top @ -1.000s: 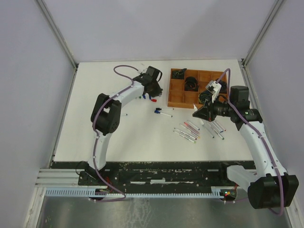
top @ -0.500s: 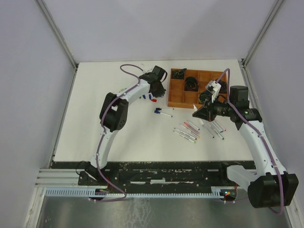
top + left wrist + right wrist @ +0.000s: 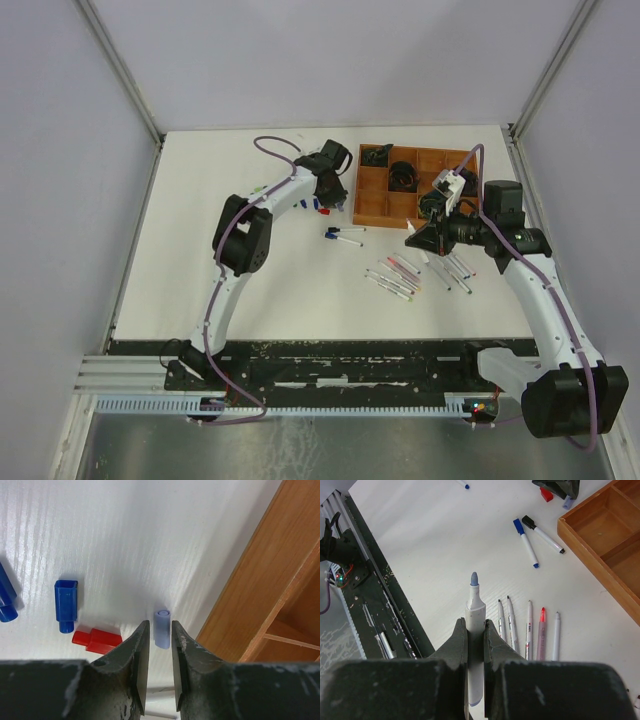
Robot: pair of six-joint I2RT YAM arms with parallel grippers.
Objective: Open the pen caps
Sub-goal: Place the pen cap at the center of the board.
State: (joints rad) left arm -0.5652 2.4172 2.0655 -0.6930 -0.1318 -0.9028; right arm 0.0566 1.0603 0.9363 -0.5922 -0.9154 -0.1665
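Left end effector (image 3: 160,625) now sits nearer the tray (image 3: 357,195), slightly spread over a lavender cap (image 3: 162,630); right end effector (image 3: 476,625) pinches the uncapped pen (image 3: 475,605); two pens (image 3: 526,542) look capped.

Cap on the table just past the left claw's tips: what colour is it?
Pale lilac-blue cap, clearest in the left wrist view.

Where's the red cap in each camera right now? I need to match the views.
Top external: the red cap lies on the table just left of the tray.
Left wrist: low and left of centre, beside a blue cap; the tray fills the right side.
Right wrist: near the top edge, left of the tray.
Shared landmark: the tray's outer wall nearest the cap.
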